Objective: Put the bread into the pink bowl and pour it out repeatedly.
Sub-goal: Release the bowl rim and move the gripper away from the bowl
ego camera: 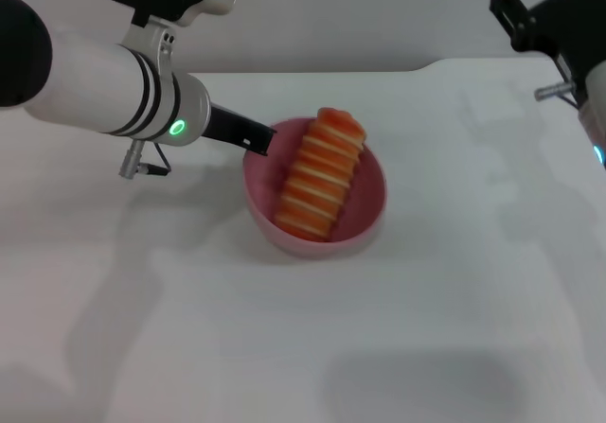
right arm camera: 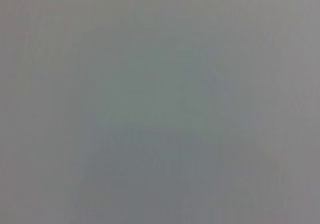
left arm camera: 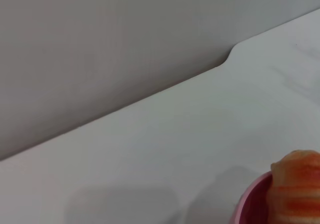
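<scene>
Bread [ego camera: 320, 183], one piece: elongated orange-brown toy loaf with pale cream stripes across its ridged segments, lying inside the pink bowl [ego camera: 365, 217]. It leans diagonally, lower end down in the bowl's near-left interior, upper end propped against the far rim and rising above it. Pink bowl, one: round, glossy, deep, standing upright on the white worktop [ego camera: 426, 328] near the middle of the head view. Left end effector [ego camera: 254, 140]: dark fingers reaching in from the left at the end of a white forearm with black bands and a lit green ring, their tip meeting the bowl's left rim; whether the fingers are closed on that rim or merely touching it cannot be told, since only a single dark tip is visible there. Left wrist view: one corner holds a slice of the bowl's rim [left arm camera: 246, 204] and the loaf's raised end [left arm camera: 296, 186]; the remainder is bare worktop surface [left arm camera: 165, 149] running to a far edge with a stepped notch, and a plain grey wall beyond. Right end effector [ego camera: 519, 14]: dark assembly held high at the upper right corner of the head view, well apart from the bowl and over the far right of the worktop; it is open. Right wrist view: uniform grey field, nothing distinguishable. Worktop, one: white, matte, carrying soft shadows of the arms along its near side.
</scene>
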`<action>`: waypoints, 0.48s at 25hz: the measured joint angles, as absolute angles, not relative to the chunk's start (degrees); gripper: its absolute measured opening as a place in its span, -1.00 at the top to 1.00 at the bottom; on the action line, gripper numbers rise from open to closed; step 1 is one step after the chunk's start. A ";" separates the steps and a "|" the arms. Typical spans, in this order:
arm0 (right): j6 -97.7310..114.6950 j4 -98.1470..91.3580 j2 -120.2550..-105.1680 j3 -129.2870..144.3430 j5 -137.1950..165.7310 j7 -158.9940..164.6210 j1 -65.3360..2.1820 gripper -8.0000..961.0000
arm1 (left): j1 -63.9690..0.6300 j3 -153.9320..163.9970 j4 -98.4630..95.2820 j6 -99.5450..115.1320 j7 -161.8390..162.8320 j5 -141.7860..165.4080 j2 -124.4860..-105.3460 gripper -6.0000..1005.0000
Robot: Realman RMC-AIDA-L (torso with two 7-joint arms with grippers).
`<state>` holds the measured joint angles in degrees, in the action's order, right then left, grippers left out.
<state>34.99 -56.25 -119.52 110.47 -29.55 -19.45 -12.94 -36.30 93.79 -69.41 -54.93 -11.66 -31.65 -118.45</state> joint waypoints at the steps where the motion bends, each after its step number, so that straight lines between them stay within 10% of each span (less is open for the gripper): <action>1: 35.02 -55.96 -119.53 110.68 -30.69 -19.38 -12.80 -0.57 | -36.30 93.85 -69.40 -55.06 -10.72 -31.64 -118.46 0.92; 12: 33.49 -54.29 -119.37 111.89 -33.38 -18.96 -13.07 -0.57 | -35.89 93.88 -69.41 -55.29 -6.53 -31.65 -118.41 0.92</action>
<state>33.49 -54.29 -119.37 111.89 -33.37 -18.96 -13.07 -35.89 93.88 -69.41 -55.29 -6.53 -31.65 -118.41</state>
